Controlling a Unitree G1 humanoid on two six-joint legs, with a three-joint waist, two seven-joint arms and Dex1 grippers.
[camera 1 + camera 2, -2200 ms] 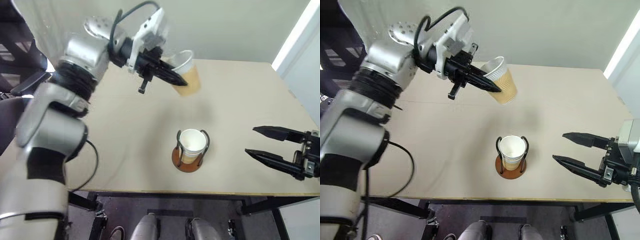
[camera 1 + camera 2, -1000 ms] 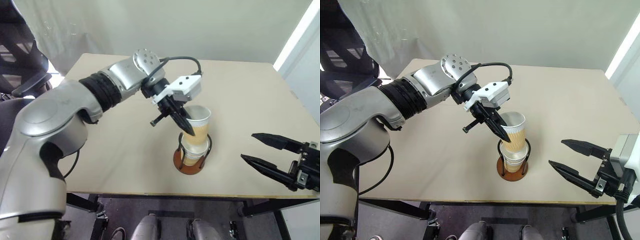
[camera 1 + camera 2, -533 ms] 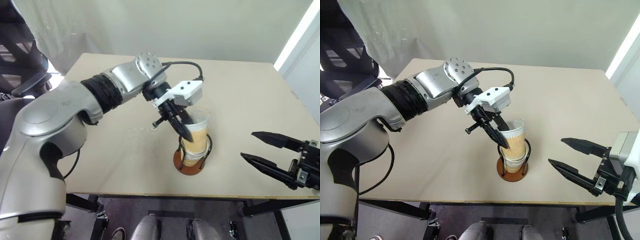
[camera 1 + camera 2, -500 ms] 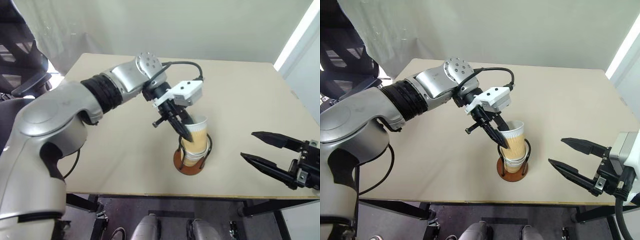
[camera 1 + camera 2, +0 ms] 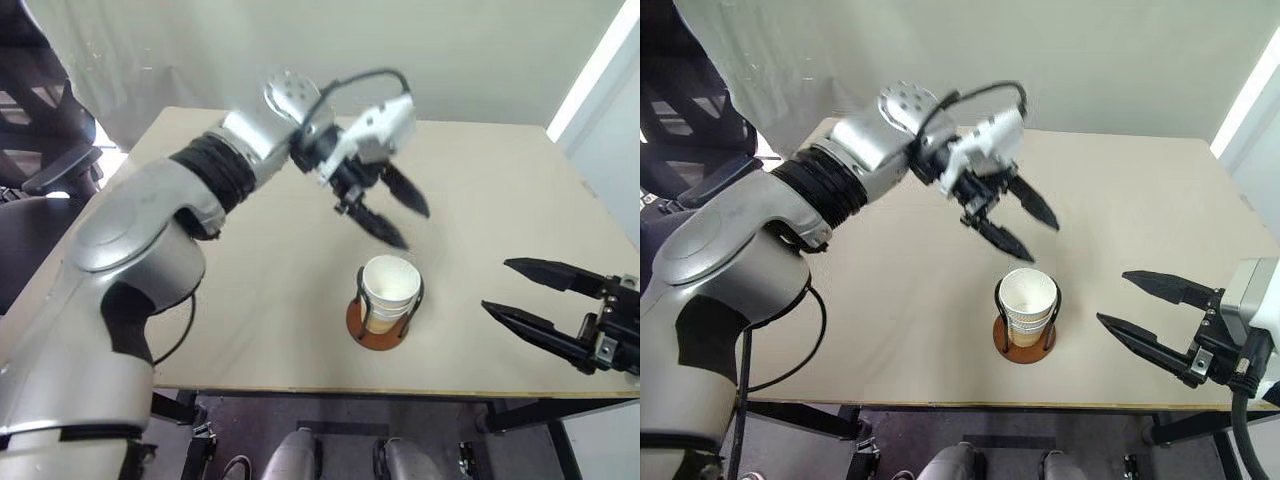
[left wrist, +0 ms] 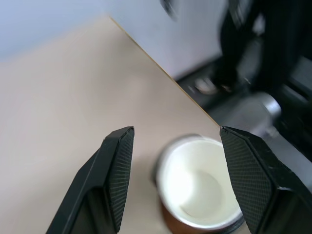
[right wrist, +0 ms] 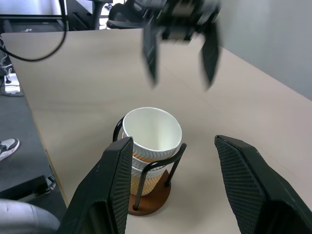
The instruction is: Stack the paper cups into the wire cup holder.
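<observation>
The paper cups (image 5: pixel 389 284) stand nested in one upright stack, tan outside and white inside, within the wire cup holder (image 5: pixel 371 335) near the table's front middle. Black wire loops (image 7: pixel 174 157) rise around the stack from the rust-brown disc base (image 7: pixel 147 203). My left gripper (image 5: pixel 413 228) hovers open just above and behind the stack, apart from it and holding nothing. In the left wrist view the top cup (image 6: pixel 197 187) lies below, between the spread fingers (image 6: pixel 115 165). To the right of the holder my right gripper (image 5: pixel 497 286) is open and empty, pointing toward it.
The holder stands on a tan table (image 5: pixel 250 280) whose front edge runs just below it. A black office chair (image 5: pixel 40 150) stands off the table's left side. A white panel (image 5: pixel 600 110) rises past the far right corner.
My left gripper has opened and let go of the cup, which now sits lower in the stack. The gripper has lifted up and back from it. The right gripper has stayed put.
</observation>
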